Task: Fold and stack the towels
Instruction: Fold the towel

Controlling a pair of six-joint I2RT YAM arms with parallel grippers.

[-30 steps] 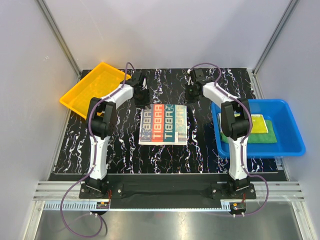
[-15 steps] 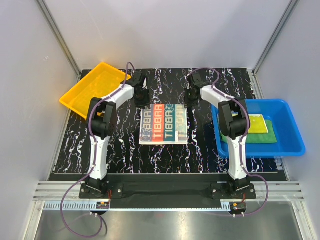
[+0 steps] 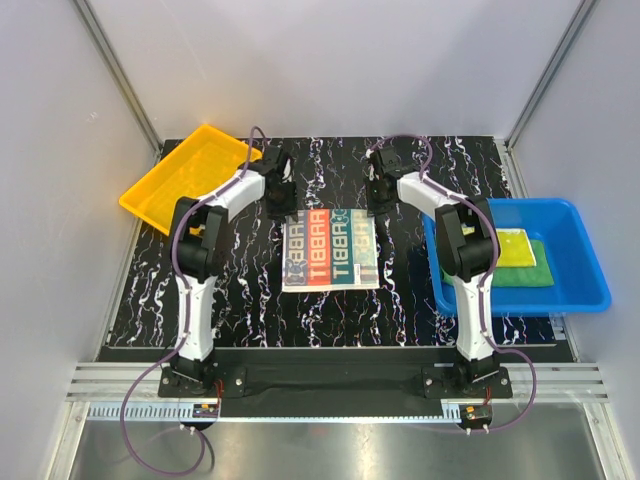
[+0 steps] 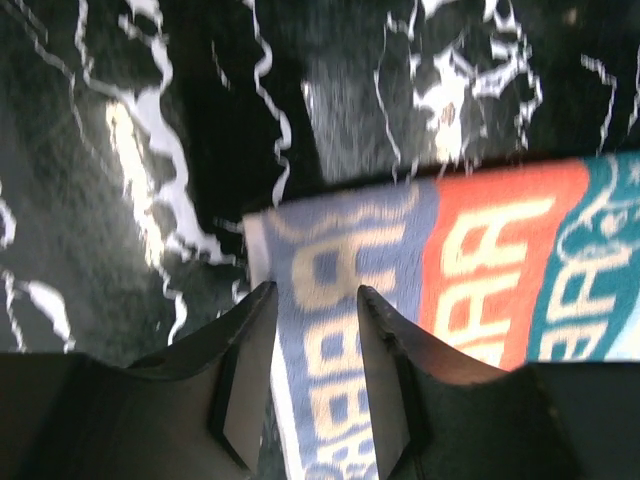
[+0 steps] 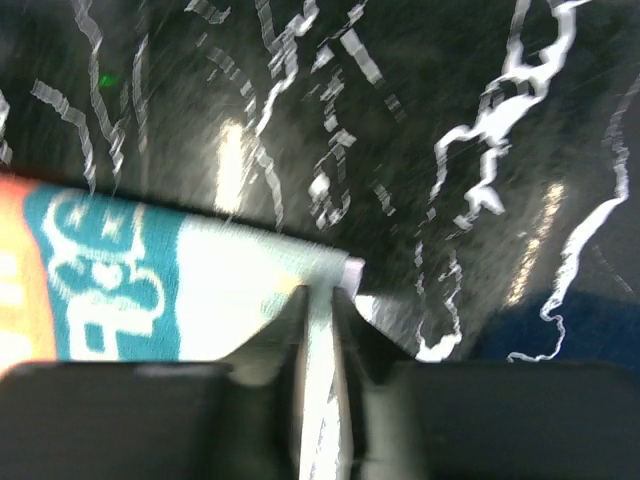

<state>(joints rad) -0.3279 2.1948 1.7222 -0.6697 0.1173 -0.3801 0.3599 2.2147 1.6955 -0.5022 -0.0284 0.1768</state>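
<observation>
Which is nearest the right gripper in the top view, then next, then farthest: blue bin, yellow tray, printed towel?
From the right gripper:
1. printed towel, right at it, mid-table.
2. blue bin, to its right.
3. yellow tray, far left.

Blur smears the white and teal printed cloth towel (image 5: 150, 290), cut by the bottom edge; whether the right gripper (image 5: 320, 296) pinches its corner is unclear. Right of it, a yellow patterned cloth (image 3: 515, 246) hides most of a plain green cloth (image 3: 528, 276).
</observation>
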